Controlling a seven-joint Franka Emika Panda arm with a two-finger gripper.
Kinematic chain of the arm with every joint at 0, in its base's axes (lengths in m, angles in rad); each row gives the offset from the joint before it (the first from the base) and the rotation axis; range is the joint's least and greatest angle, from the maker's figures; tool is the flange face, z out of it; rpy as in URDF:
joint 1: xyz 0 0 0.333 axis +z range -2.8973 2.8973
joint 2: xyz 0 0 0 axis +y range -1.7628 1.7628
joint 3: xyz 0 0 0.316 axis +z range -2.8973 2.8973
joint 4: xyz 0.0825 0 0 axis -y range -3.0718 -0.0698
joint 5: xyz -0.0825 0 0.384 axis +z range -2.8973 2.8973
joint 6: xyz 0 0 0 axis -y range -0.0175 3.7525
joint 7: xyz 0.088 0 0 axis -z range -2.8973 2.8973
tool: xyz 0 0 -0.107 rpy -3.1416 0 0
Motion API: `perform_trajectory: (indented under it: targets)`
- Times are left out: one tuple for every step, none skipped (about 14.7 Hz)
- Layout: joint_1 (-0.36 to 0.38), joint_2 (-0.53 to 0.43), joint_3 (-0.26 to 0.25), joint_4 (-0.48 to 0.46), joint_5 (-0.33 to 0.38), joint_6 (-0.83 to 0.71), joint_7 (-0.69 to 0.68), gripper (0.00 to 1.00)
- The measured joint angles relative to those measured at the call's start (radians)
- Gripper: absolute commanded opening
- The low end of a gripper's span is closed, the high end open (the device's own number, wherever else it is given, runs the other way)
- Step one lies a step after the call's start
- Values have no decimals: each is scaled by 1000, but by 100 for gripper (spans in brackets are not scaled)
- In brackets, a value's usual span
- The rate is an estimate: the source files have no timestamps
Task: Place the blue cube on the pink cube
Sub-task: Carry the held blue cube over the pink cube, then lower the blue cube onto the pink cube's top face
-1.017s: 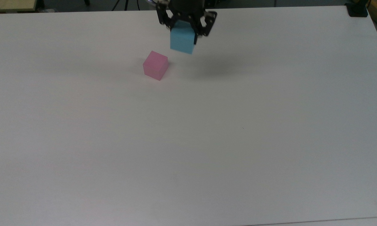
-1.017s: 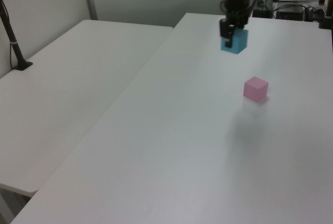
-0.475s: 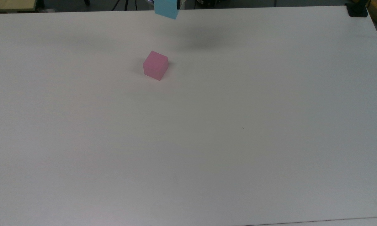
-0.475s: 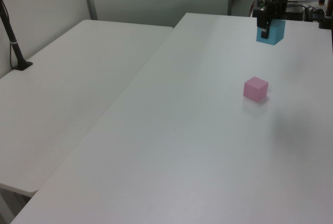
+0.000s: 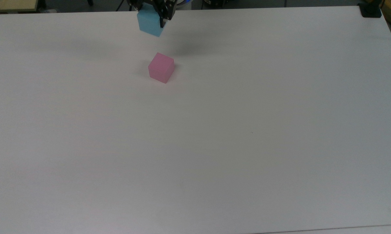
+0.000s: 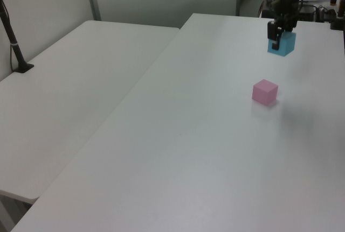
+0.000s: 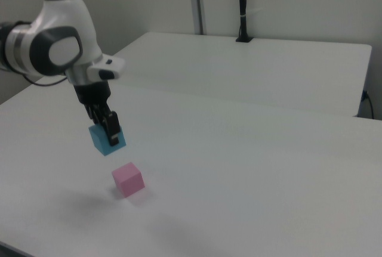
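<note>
We've got the blue cube (image 5: 149, 23) (image 6: 282, 43) (image 7: 107, 139) up in the air, clamped between the fingers of the gripper (image 5: 156, 14) (image 6: 281, 37) (image 7: 107, 127). It hangs above the white table (image 5: 215, 130), clear of the pink cube (image 5: 161, 67) (image 6: 264, 92) (image 7: 128, 179), which sits on the table. In the right view, the blue one is up and just left of the pink.

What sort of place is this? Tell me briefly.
Most likely a robotics lab or test room. Plain white tables pushed together, a robot arm whose hand holds a blue cube above a pink cube, a black pole on the far table, and partition walls behind.
</note>
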Motion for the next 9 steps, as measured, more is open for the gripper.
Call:
perform_trajectory:
  targets:
    - [1,-1,0,-37,0,46,-1,20]
    - [1,-1,0,-77,0,100,-1,19]
    - [1,-1,0,-115,0,153,-1,19]
    - [1,0,0,-148,0,202,-1,19]
    - [1,2,0,-176,0,245,-1,20]
    - [1,6,0,-197,0,280,-1,20]
    - [1,12,0,-212,0,308,-1,20]
    - [1,21,0,-219,0,329,1,20]
    - [1,33,0,-221,0,346,2,20]
